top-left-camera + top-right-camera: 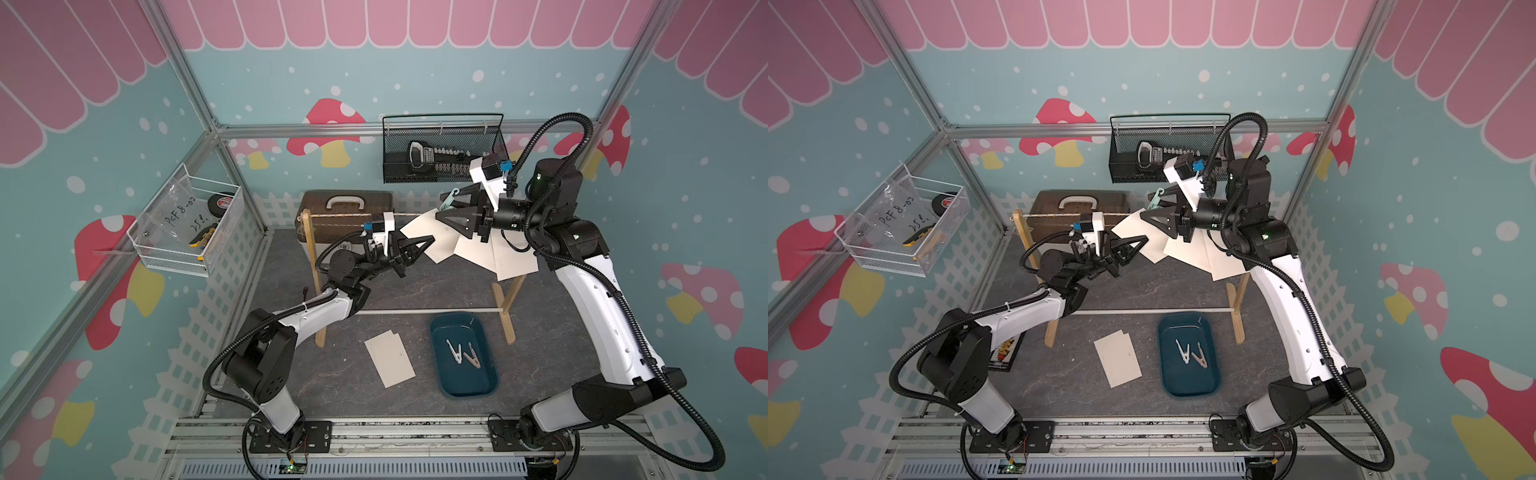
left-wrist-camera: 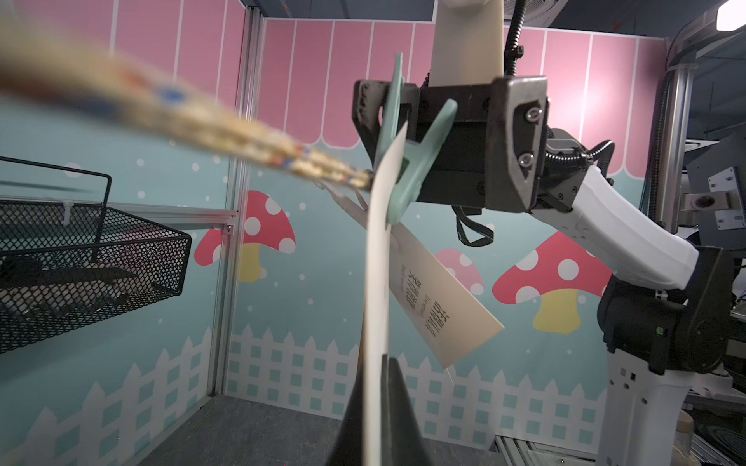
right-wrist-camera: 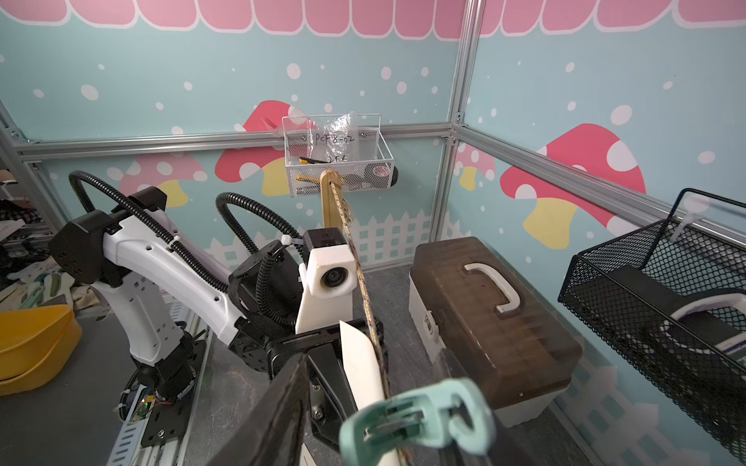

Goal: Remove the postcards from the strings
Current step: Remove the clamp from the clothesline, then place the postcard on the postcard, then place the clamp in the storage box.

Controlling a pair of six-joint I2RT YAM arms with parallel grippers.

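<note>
The string [image 1: 345, 215] runs between two wooden uprights [image 1: 311, 266]. Three postcards [image 1: 478, 249] hang bunched at its right end. My left gripper [image 1: 430, 240] is shut on the lower edge of the leftmost hanging postcard [image 2: 377, 282], seen edge-on between its fingers [image 2: 393, 387]. A mint-green clothespin [image 2: 407, 173] clamps that card to the string [image 2: 202, 117]. My right gripper [image 1: 446, 205] stands open astride the clothespin [image 3: 415, 415], with a gap showing beside one finger [image 3: 282, 403]. Two postcards [image 1: 390, 359] lie on the table.
A blue tray [image 1: 494, 374] at the front holds two clothespins [image 1: 463, 353]. A brown toolbox [image 1: 347, 208] stands behind the string. A black mesh basket [image 1: 440, 153] and a white wire basket [image 1: 187, 224] hang on the walls. A white rod [image 1: 424, 311] joins the stand's feet.
</note>
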